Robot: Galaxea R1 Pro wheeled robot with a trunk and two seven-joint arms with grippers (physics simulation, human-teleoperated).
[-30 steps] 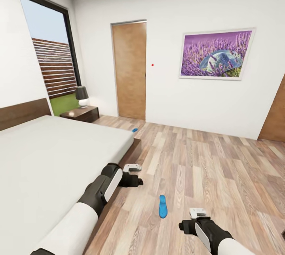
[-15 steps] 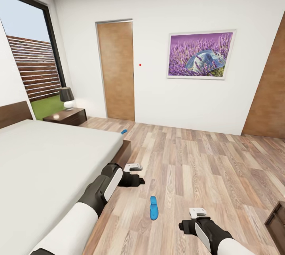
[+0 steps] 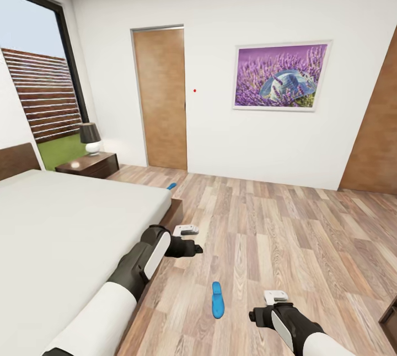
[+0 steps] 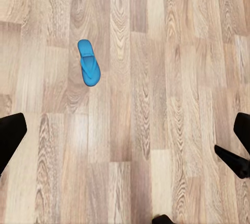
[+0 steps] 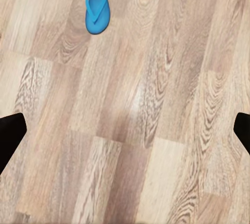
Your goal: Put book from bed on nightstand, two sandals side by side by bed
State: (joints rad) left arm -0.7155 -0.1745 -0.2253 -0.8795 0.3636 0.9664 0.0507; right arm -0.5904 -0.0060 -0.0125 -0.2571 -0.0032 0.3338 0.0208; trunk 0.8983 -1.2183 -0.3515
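Note:
One blue sandal (image 3: 218,299) lies on the wood floor between my two arms, a little out from the bed (image 3: 66,223). It also shows as the sandal (image 4: 89,69) under the left wrist and the sandal (image 5: 97,9) under the right wrist. The other sandal (image 3: 172,185) lies on the floor just past the bed's far corner. A nightstand (image 3: 88,164) with a lamp stands beside the headboard. My left gripper (image 4: 125,146) hangs open over bare floor, and my right gripper (image 5: 125,133) is open too. The book is out of view.
A closed wooden door (image 3: 161,96) and a purple picture (image 3: 278,75) are on the far wall. A second wooden door (image 3: 377,141) is at the right. A dark cabinet corner (image 3: 390,317) sits at the lower right. A tall window (image 3: 33,85) is at the left.
The head camera has turned, sliding the whole room leftward in the picture. Both arms hold the same pose and the sandals lie where they were.

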